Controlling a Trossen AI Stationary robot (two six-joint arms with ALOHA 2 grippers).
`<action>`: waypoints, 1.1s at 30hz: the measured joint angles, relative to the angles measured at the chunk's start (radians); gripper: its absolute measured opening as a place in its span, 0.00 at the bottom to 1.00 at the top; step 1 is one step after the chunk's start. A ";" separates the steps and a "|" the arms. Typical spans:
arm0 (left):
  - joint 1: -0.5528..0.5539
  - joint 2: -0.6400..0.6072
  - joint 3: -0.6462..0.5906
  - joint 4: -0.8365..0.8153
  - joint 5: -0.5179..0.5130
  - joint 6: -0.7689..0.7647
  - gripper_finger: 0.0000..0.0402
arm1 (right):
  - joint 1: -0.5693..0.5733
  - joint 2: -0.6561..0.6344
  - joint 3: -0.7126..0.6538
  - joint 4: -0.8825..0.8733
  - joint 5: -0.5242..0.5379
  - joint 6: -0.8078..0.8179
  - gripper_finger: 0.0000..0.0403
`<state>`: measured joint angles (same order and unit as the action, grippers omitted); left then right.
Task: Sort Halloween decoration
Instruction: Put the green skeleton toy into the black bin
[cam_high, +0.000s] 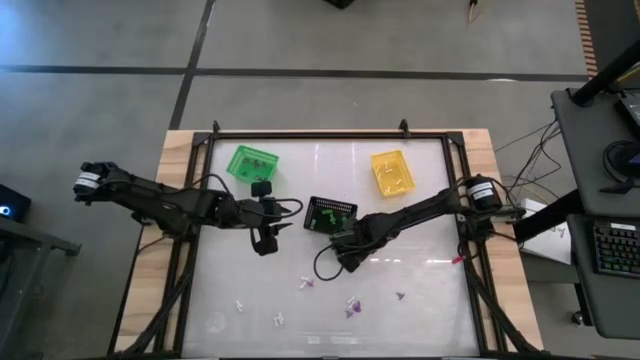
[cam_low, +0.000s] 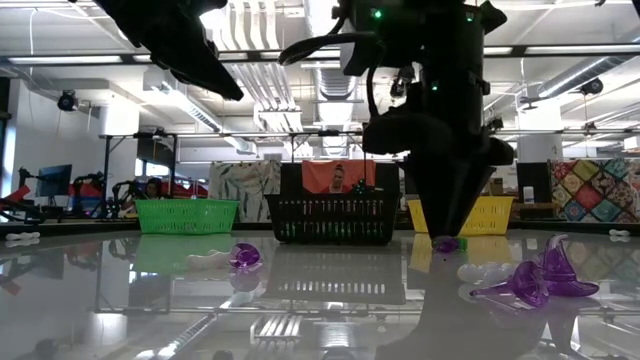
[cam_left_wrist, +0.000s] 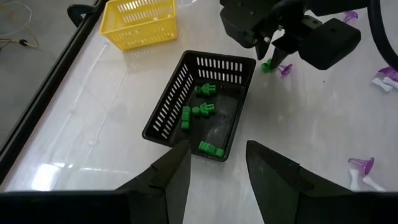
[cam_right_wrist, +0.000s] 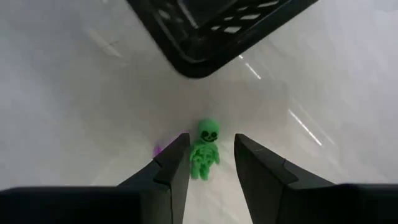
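On the left of the white table (cam_high: 400, 290), seen from above, the left gripper (cam_high: 265, 243) hangs over the surface between the green basket (cam_high: 250, 161) and the black basket (cam_high: 330, 213); in its own wrist view the 2 fingers (cam_left_wrist: 173, 180) stand apart with only air between them, so this claw is open and empty. Straight before it lies the black basket, which holds 4 green figures (cam_left_wrist: 204, 109). Further right, the right gripper (cam_high: 349, 262) is low over the table just beside the black basket. Its fingers (cam_right_wrist: 172, 167) are spread, and a green skeleton (cam_right_wrist: 204, 152) lies on the table between them, but the fingers do not press it, so the claw is open around it and not gripping. A small purple piece (cam_right_wrist: 157, 150) shows beside one finger, mostly hidden by it. The yellow basket (cam_high: 391, 171) stands at the far right of the row, close to the right arm. Near the front edge the remaining trinkets (cam_high: 350, 305) are scattered, white and purple, too small in the high view to tell their shapes. In the low view the right arm covers much of the middle, a purple witch hat (cam_low: 545, 280) lies tilted at the right, a white piece (cam_low: 485, 270) is just beside it, and another purple piece (cam_low: 244, 257) sits left of the centre. Behind the black basket a person is partly hidden.
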<state>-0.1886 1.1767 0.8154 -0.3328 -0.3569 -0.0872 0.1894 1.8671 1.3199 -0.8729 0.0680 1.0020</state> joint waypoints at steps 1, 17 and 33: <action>0.000 0.000 0.000 0.000 0.000 0.000 0.35 | 0.000 0.000 -0.001 0.000 0.007 -0.001 0.28; 0.000 0.000 0.000 0.001 0.000 -0.005 0.35 | -0.002 -0.002 -0.022 0.043 0.031 -0.056 0.02; 0.000 0.000 0.000 0.001 0.000 -0.009 0.35 | -0.002 -0.245 -0.021 0.015 0.071 -0.173 0.02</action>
<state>-0.1886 1.1767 0.8150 -0.3317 -0.3568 -0.0958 0.1875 1.6222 1.2987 -0.8575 0.1390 0.8288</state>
